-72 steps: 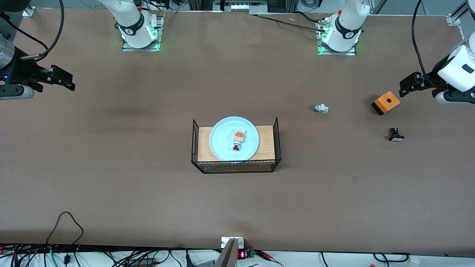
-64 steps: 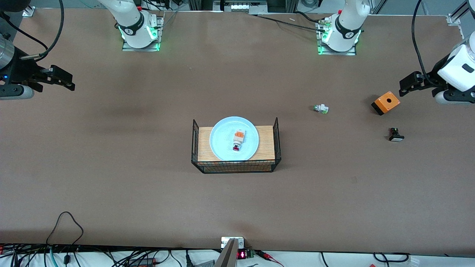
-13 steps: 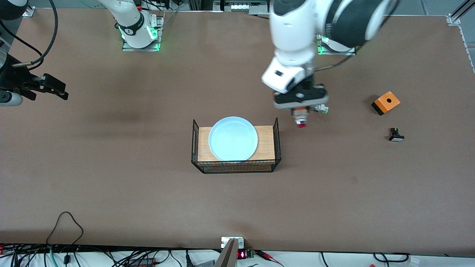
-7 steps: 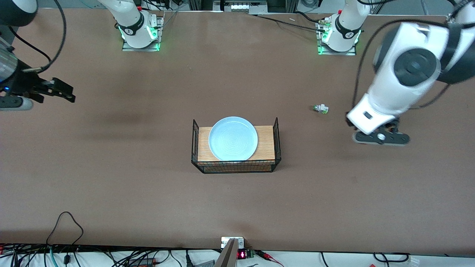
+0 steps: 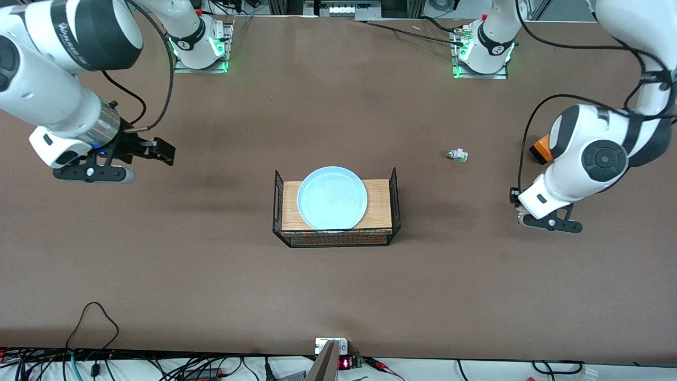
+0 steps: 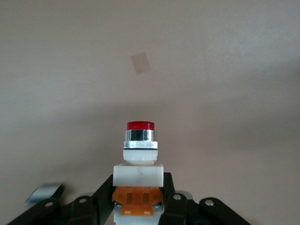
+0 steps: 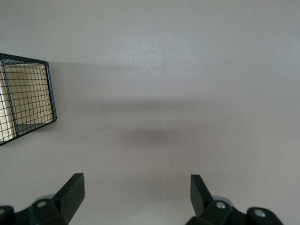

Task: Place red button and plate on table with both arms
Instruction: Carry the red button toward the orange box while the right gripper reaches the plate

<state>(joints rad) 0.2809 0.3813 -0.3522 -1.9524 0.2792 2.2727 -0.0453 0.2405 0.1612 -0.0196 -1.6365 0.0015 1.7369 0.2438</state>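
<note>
I see the left end effector (image 6: 138, 206) clamped on the small white push-button part with orange block and red cap (image 6: 139, 164), gripping it at the orange end, red cap pointing away from the wrist. It hangs over bare brown matte bench (image 5: 211, 275) toward the left arm's end; in the front view the arm body hides the part. A small brownish patch (image 6: 140, 63) shows on the bench surface below the button.

Right end effector (image 7: 136, 192): fingers spread wide, holding nothing, over bare bench toward the right arm's end, w/ a corner of the wire-sided wooden tray (image 7: 26, 101) in its wrist view.

Round pale blue shallow plate (image 5: 332, 197) sits in that tray at mid-bench, nothing on it.

Also on the bench toward the left arm's end: small white part w/ green tip (image 5: 457, 155), well apart from the tray, and an orange box (image 5: 540, 148), partly hidden by the left arm.
</note>
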